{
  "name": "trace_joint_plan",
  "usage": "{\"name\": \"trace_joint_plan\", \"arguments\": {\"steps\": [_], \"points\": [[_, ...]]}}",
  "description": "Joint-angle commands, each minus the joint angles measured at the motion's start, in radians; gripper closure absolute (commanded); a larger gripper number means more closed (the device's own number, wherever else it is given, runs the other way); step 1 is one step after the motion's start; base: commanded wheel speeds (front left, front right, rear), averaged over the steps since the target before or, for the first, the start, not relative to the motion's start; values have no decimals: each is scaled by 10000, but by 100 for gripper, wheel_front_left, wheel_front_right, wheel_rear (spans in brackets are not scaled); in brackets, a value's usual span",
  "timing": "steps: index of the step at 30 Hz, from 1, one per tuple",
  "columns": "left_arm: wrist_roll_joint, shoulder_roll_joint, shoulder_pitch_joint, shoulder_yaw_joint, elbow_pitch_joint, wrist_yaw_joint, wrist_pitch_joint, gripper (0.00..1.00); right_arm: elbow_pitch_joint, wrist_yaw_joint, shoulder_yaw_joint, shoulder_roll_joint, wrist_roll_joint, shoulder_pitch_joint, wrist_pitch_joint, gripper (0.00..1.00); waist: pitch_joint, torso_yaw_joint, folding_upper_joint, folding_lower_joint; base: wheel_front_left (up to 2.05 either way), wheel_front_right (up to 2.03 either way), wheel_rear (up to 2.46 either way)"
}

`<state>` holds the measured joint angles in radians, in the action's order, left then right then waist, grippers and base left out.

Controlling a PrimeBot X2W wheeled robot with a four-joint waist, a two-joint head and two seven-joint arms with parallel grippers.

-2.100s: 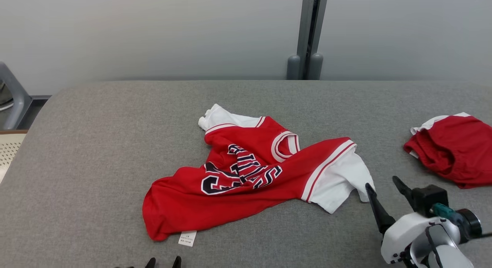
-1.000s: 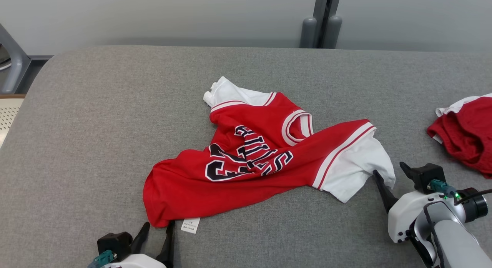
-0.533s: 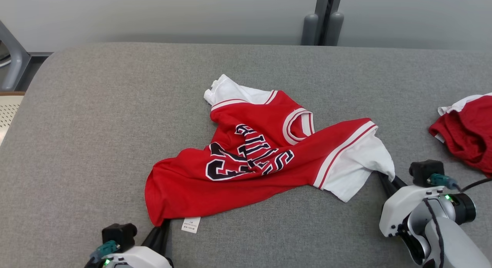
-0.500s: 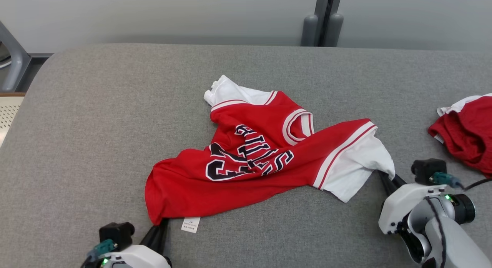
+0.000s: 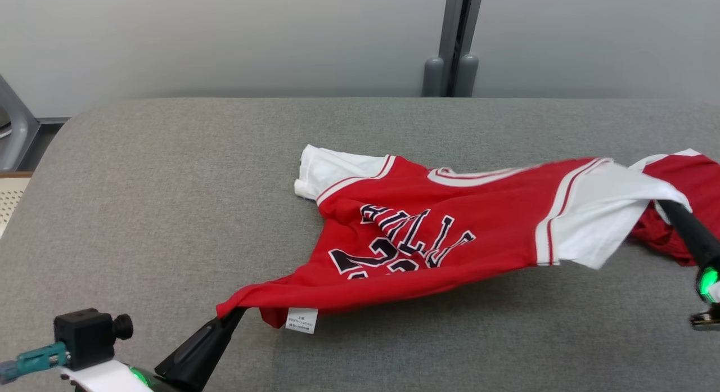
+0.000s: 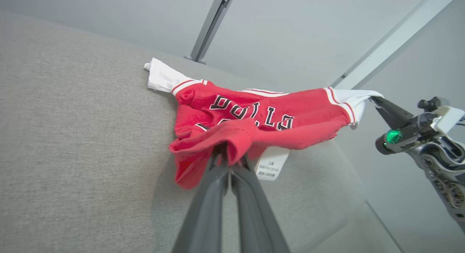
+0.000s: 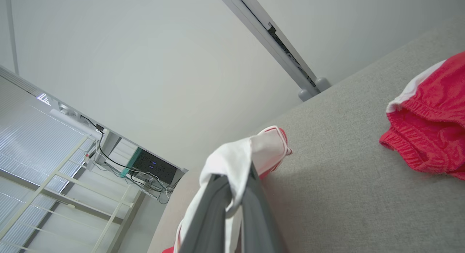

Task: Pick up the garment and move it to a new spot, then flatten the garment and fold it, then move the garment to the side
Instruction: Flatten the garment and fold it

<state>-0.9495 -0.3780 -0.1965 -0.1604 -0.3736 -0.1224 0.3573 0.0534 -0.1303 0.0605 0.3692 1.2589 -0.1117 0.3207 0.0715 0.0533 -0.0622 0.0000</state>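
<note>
Pinching the Bulls jersey (image 5: 427,240) by its red corner with left gripper (image 5: 239,314), lower left; pinching its white sleeve with right gripper (image 5: 665,204), far right.

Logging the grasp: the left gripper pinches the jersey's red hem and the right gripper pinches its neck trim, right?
No. The left gripper does pinch the red hem of the garment, but the right gripper is shut on its white sleeve, as the right wrist view shows.
</note>
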Motion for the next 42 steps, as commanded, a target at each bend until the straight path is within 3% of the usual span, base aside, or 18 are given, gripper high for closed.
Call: {"name": "trace_joint_plan", "arguments": {"steps": [1,10,17,24,29,34,35,39,42], "points": [[-168,-100,-92,101,-261,41,76,100,182,-8,164,32,170,152,68,100,-83,-93,0,0,0,0,0],[-2398,-976,155,371,-3291,51,1712,100,2180,-9,1905,-439,1239,185,809,100,-152,-412,0,0,0,0,0],[-3639,-1452,2053,817,-3428,278,2516,100,2038,-9,2621,-860,319,-1327,1596,100,522,-414,0,0,0,0,0],[-3246,-1575,6514,246,-684,1025,3499,100,-387,-14,3337,-2256,-2404,-5801,2596,100,1990,-159,0,0,0,0,0],[-2029,-891,10518,-485,2330,1460,3425,100,-2589,-14,4079,-3016,-5288,-10023,2475,100,3199,39,0,0,0,0,0],[-396,104,14049,-762,5612,1517,1770,100,-4723,-14,3879,-3179,-6963,-13118,966,100,4032,109,0,0,0,0,0],[-396,104,14049,-762,5612,1517,1770,100,-4723,-14,3879,-3179,-6963,-13118,966,100,4032,109,0,0,0,0,0],[851,606,15921,-1011,7749,1205,-128,100,-6361,-14,3204,-3162,-7030,-14773,-705,100,4558,54,0,0,0,0,0],[1599,776,16548,-1298,9047,857,-1446,100,-7360,-13,2592,-3178,-6487,-15079,-1534,100,4809,6,0,0,0,0,0]]}}
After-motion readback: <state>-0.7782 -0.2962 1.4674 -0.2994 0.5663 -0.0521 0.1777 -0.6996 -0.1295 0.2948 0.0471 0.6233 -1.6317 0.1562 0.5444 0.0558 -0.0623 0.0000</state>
